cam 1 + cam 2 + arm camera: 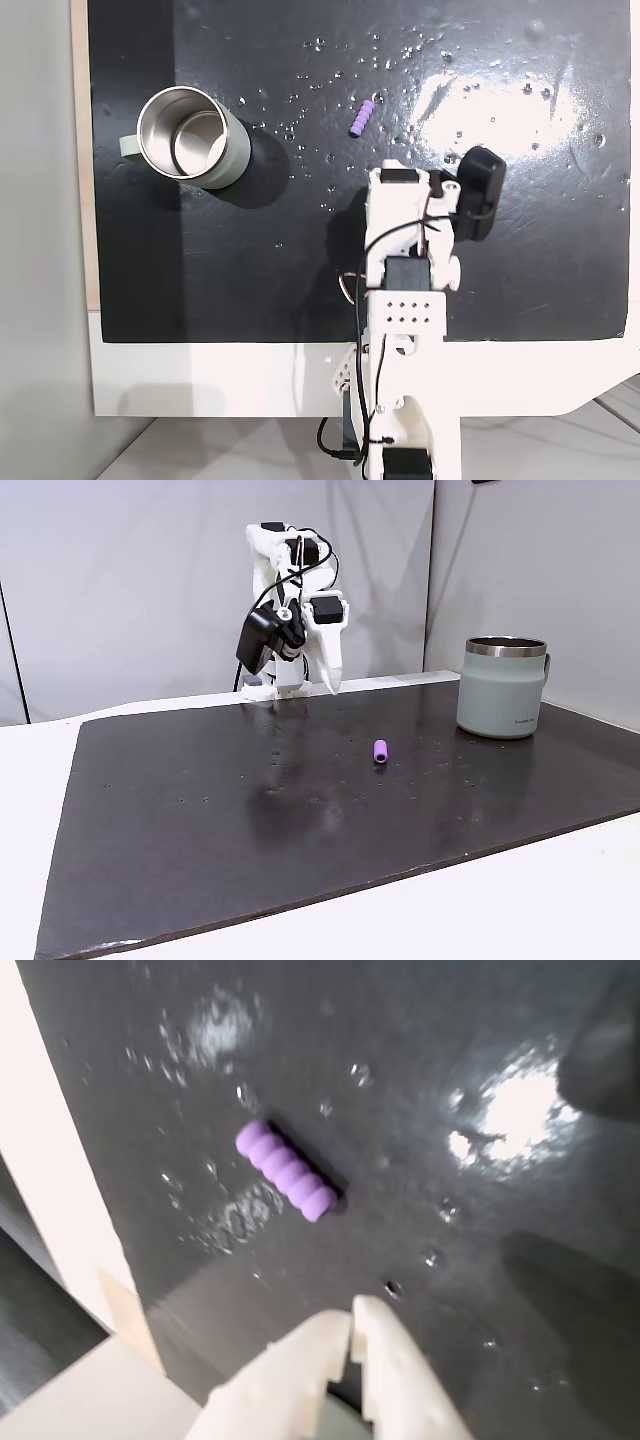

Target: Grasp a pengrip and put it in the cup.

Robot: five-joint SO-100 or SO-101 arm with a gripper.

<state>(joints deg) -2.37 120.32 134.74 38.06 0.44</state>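
One pengrip (pixel 287 1170) ribbed, wrist view

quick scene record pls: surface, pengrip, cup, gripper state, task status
surface: black mat on a white table
pengrip: small light-purple ribbed soft tube, lying flat on the mat, untouched
cup: pale sage-green mug with steel interior, upright, apart from the pengrip; nothing visible inside
gripper: white two-finger gripper, fingertips together, above the mat, short of the pengrip
status: grasp not yet done

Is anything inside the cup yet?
No. In the top-down fixed view the cup shows only its bare shiny steel interior; the pengrip lies on the black mat. In the side fixed view the wall hides the inside.
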